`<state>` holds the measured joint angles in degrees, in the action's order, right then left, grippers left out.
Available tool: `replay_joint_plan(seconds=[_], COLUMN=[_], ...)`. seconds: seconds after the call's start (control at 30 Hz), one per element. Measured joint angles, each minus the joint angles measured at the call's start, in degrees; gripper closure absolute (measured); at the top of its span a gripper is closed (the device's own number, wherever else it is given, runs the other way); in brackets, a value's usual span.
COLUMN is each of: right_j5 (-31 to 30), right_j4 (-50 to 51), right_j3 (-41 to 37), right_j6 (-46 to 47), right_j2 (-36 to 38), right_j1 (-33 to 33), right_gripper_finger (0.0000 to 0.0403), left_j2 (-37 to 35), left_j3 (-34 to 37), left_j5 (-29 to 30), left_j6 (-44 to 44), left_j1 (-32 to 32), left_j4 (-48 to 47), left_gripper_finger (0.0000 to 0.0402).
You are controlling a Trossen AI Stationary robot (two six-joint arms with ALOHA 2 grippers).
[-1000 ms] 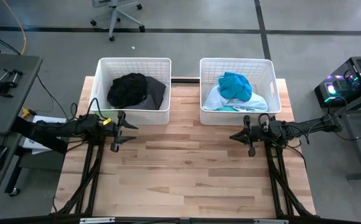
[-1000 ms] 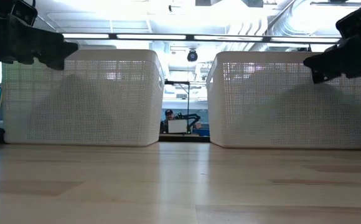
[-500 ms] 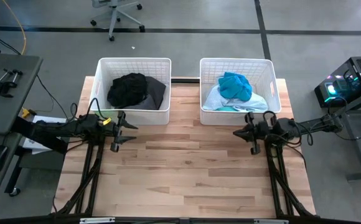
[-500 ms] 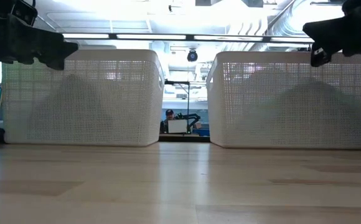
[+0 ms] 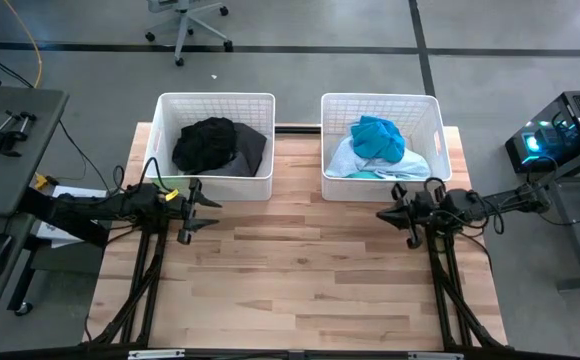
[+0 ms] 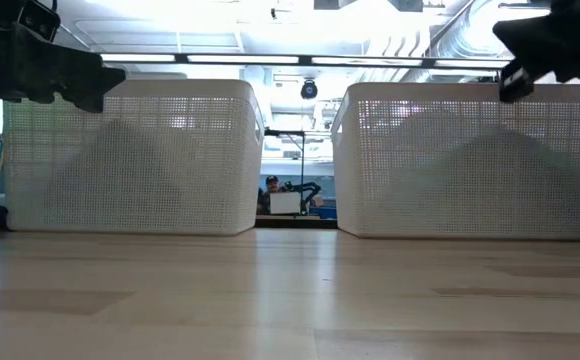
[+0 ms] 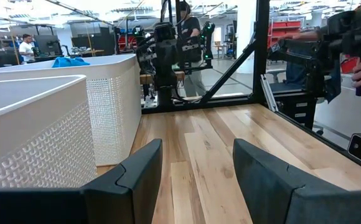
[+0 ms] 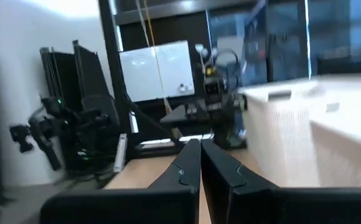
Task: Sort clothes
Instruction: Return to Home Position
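Note:
The clothes lie in two white slatted baskets at the table's far side. The left basket (image 5: pixel 216 98) holds a black garment (image 5: pixel 205 143) and a charcoal grey one (image 5: pixel 253 153). The right basket (image 5: pixel 380 98) holds a turquoise garment (image 5: pixel 378 137) on top of pale blue and white ones (image 5: pixel 344 160), with a teal edge (image 5: pixel 366 174). My left gripper (image 5: pixel 216 212) is open and empty, in front of the left basket and above the table. My right gripper (image 5: pixel 381 215) is shut and empty, in front of the right basket, at the height of its rim (image 6: pixel 515 85).
The bare wooden tabletop (image 5: pixel 300 270) stretches between the baskets and the near edge. A side table (image 5: pixel 10 140) stands off the left edge and equipment (image 5: pixel 560 130) off the right. People and other robot rigs (image 7: pixel 187 31) show in the room beyond.
My right gripper has risen from the upper part of the right basket's near wall to its rim. It has drawn back a little toward the table's right edge.

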<state>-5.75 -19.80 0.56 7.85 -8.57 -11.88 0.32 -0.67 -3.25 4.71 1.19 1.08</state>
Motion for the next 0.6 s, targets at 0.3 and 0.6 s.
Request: replay_joint_plan(seconds=[0.3,0.6], right_j5=[0.4,9.5], right_j4=[3.7,10.7], right_j3=[0.0,0.0], right_j6=[-13.3,-6.7], right_j2=[8.5,8.5], right_j1=[1.9,7.4], right_gripper_finger=[0.0402,0.0402], left_j2=[0.0,0.0], left_j3=[0.0,0.0], left_j5=[0.0,0.0], left_j6=[0.0,0.0], left_j1=[0.0,0.0], left_j4=[0.0,-0.1], left_gripper_finger=[0.0216,0.0216])
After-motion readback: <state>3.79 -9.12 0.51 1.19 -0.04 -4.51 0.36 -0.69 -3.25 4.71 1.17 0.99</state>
